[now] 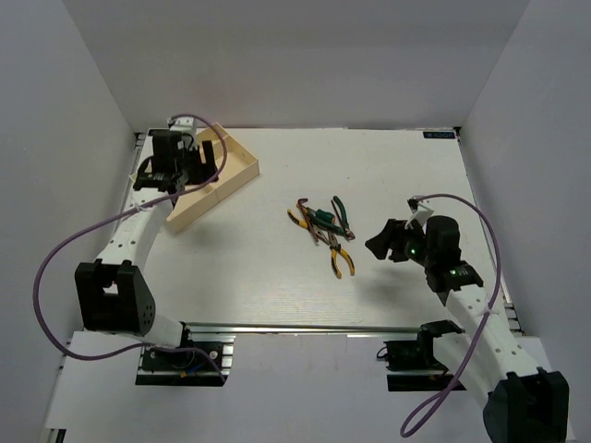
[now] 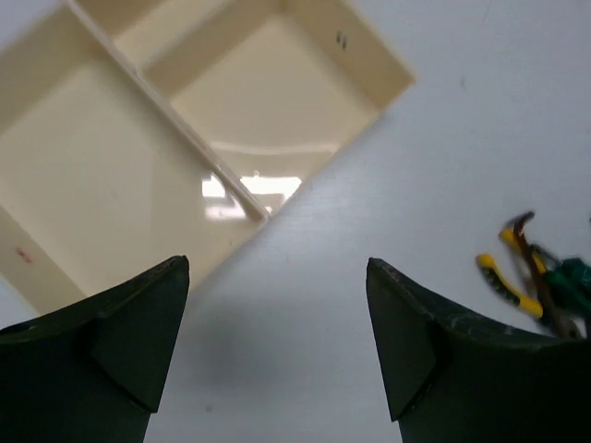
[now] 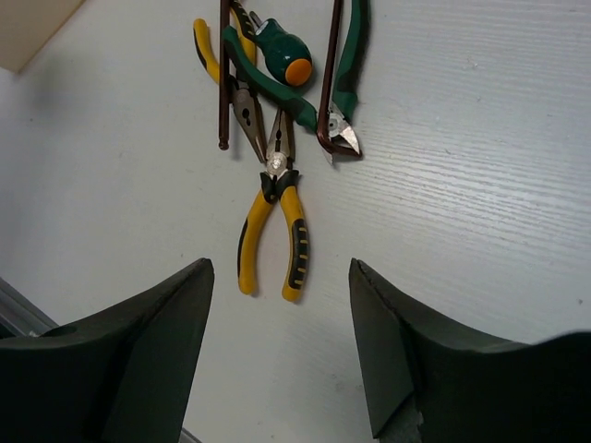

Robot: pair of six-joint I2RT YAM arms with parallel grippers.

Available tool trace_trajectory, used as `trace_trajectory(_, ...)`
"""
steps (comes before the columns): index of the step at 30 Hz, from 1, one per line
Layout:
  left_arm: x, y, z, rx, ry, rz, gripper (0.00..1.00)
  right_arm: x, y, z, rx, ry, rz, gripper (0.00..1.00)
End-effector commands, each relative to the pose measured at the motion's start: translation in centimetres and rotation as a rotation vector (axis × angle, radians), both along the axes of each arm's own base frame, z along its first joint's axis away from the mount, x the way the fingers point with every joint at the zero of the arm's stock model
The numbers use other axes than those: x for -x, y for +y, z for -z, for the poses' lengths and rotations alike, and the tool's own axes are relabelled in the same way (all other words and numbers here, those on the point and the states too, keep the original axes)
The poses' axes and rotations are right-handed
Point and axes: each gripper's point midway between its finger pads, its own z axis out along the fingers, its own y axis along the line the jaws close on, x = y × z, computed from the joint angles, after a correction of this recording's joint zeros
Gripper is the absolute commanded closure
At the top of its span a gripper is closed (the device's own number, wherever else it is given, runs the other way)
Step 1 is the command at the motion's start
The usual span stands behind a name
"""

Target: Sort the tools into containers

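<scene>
White bench surface (image 1: 277, 295) carries all items. Cream tray (image 1: 242, 166) sits at the far left corner, turned at an angle to the bench edges. The left wrist view shows its one long section and two smaller ones, split by low walls (image 2: 199, 152).

Left arm (image 1: 129, 245) reaches from the near left edge to the tray. Left gripper (image 1: 182, 164) hangs above the tray; its jaws stand apart and grip nothing (image 2: 277, 341). Right arm (image 1: 462, 295) reaches from the near right edge toward the bench centre. Right gripper (image 1: 388, 242) hangs just beside the tools on their right. Its jaws are likewise spread and bare (image 3: 277, 351).

Tools lie in one cluster on the bench near its centre, well apart from the tray:

- Yellow-handled pliers (image 3: 272, 231) lie nearest the near edge, nose touching the pile (image 1: 342, 260).
- Green-handled cutters (image 3: 349, 74) lie on the right side of the cluster.
- Second yellow handle (image 3: 205, 51) shows on the left side. Which tool it belongs to cannot be told.
- Thin dark rod (image 3: 223, 83) with a hooked far end lies beside that handle.
- Hooked dark rod (image 3: 325, 111) runs along the cutters.
- Small green piece (image 3: 282, 51) with an orange end rests on top of the pile.
</scene>
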Motion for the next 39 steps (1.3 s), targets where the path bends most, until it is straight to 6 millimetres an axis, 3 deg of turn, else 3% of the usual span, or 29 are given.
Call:
trace_trajectory(1, 5.3, -1.3, 4.1, 0.091, 0.139, -0.003, 0.13, -2.3, 0.8, -3.0, 0.014, -0.089, -0.034, 0.35)
trace_trajectory(2, 6.0, -1.4, 4.7, 0.104, 0.148, -0.011, 0.13, -2.5, 1.1, -3.0, 0.021, -0.085, -0.045, 0.36)
trace_trajectory(3, 7.4, -1.5, 6.7, 0.124, 0.191, -0.022, 0.13, -2.9, 1.5, -2.4, 0.034, -0.064, -0.061, 0.37)
trace_trajectory(4, 7.8, -2.0, 6.2, 0.152, 0.165, -0.003, 0.13, -3.5, 1.7, -2.9, 0.037, -0.071, -0.066, 0.37)
trace_trajectory(9, 10.2, -2.6, 8.3, 0.210, 0.207, -0.004, 0.12, -5.7, 3.3, -2.0, 0.084, -0.033, -0.104, 0.40)
trace_trajectory(10, 10.7, -2.6, 8.8, 0.213, 0.224, -0.006, 0.10, -6.3, 3.9, -2.7, 0.093, -0.053, -0.122, 0.40)
trace_trajectory(11, 10.9, -2.8, 9.0, 0.217, 0.231, 0.002, 0.07, -6.8, 4.3, -1.9, 0.103, -0.033, -0.133, 0.40)
trace_trajectory(13, 10.9, -2.7, 8.9, 0.212, 0.230, -0.004, 0.03, -7.9, 5.3, -2.5, 0.123, -0.054, -0.166, 0.41)
trace_trajectory(14, 10.7, -2.6, 8.8, 0.211, 0.225, -0.008, 0.03, -8.4, 5.6, -1.3, 0.139, -0.018, -0.182, 0.41)
trace_trajectory(16, 10.6, -2.5, 8.5, 0.210, 0.211, -0.013, 0.02, -9.5, 6.6, -1.7, 0.165, -0.037, -0.220, 0.42)
trace_trajectory(18, 10.5, -2.3, 8.7, 0.203, 0.215, -0.020, 0.02, -10.3, 6.7, -0.3, 0.193, -0.006, -0.232, 0.43)
trace_trajectory(27, 10.4, -3.1, 9.2, 0.232, 0.241, 0.005, 0.02, -13.8, 8.8, 1.5, 0.267, 0.004, -0.351, 0.43)
trace_trajectory(39, 10.4, -3.7, 9.7, 0.250, 0.264, 0.033, 0.02, -14.9, 10.7, 6.2, 0.301, 0.095, -0.460, 0.48)
